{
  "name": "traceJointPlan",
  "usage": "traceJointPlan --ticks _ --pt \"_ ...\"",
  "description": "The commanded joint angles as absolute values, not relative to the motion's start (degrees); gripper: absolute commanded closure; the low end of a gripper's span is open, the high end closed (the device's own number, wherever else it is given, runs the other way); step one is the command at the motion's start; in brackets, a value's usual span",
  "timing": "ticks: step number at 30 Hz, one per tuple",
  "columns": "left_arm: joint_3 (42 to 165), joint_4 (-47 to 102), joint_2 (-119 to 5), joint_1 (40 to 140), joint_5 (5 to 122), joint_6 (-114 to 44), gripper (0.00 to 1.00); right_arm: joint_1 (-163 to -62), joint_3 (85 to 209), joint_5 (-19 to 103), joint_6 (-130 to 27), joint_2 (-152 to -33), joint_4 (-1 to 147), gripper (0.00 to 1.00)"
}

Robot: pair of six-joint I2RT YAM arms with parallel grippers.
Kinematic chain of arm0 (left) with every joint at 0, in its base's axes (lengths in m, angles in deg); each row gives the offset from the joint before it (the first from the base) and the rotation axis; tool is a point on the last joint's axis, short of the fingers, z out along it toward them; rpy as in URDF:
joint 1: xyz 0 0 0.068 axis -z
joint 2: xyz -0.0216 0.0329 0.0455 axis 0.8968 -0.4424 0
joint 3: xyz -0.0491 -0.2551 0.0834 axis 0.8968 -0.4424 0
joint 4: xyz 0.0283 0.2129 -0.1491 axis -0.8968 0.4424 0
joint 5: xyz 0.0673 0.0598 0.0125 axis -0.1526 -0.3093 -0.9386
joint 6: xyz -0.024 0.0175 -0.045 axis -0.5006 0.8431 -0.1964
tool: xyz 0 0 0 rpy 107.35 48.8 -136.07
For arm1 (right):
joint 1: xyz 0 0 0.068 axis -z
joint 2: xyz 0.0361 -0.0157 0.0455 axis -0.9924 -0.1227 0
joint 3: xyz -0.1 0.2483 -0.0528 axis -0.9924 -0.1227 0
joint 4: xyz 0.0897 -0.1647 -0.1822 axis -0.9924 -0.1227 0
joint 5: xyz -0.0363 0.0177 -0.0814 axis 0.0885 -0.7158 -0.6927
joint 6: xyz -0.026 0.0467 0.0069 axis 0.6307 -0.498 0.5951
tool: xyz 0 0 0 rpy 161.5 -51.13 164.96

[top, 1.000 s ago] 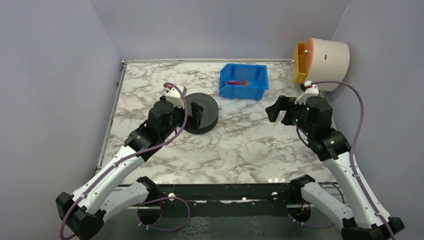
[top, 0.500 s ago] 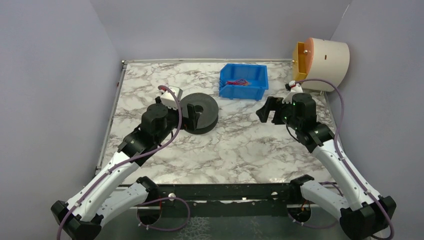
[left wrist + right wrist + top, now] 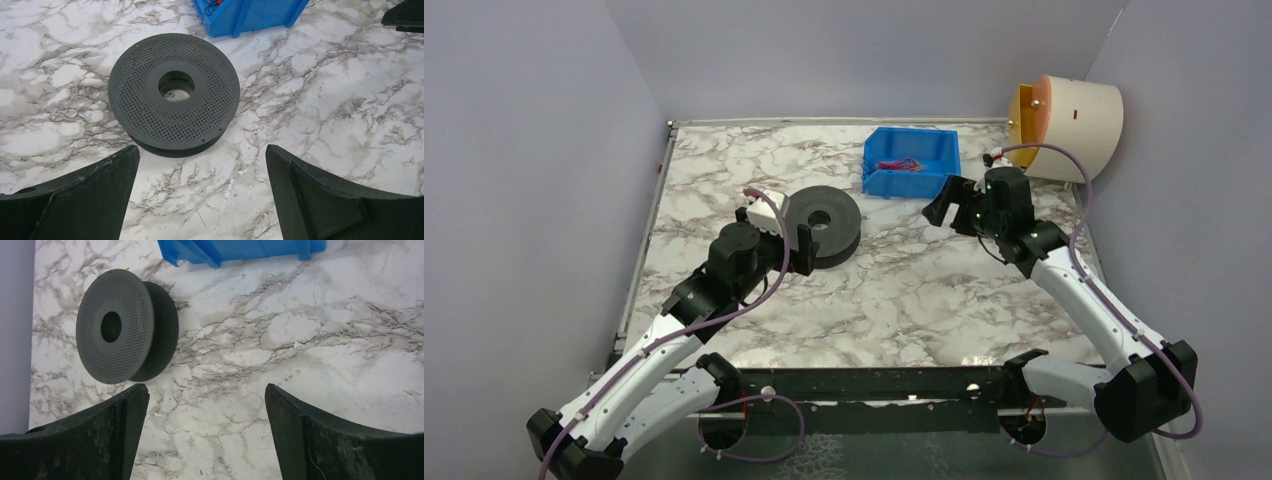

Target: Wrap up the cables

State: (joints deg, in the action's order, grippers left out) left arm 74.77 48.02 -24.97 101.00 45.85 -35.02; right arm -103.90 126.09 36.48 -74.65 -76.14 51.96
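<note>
The cables point(image 3: 902, 164) are a small tangle of thin red wires lying inside the blue bin point(image 3: 911, 180) at the back. A black perforated spool point(image 3: 836, 225) lies flat on the marble table; it also shows in the left wrist view point(image 3: 205, 100) and in the right wrist view point(image 3: 132, 340). My left gripper point(image 3: 802, 248) is open and empty just near and left of the spool point(image 3: 202, 152). My right gripper point(image 3: 942, 205) is open and empty, hovering just near and right of the bin's front corner point(image 3: 206, 390).
A beige drum with an orange end plate point(image 3: 1069, 115) sits at the back right corner against the wall. Grey walls close in the left, back and right sides. The bin's front wall shows in both wrist views point(image 3: 250, 17) point(image 3: 240, 250).
My left gripper has barely moved and is still near the spool. My right gripper has moved left and away from me, up toward the blue bin.
</note>
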Motion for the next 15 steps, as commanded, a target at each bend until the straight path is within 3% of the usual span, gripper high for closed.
traceJointPlan --ticks 1,15 --pt "73.49 45.1 -23.23 101.11 46.23 -33.88 0.01 -106.62 129.2 31.0 -79.82 -78.38 52.87 0.1" --pt "70.97 44.37 -22.88 101.11 45.71 -30.4 0.01 -114.72 142.08 15.0 -92.82 -92.64 48.98 0.09"
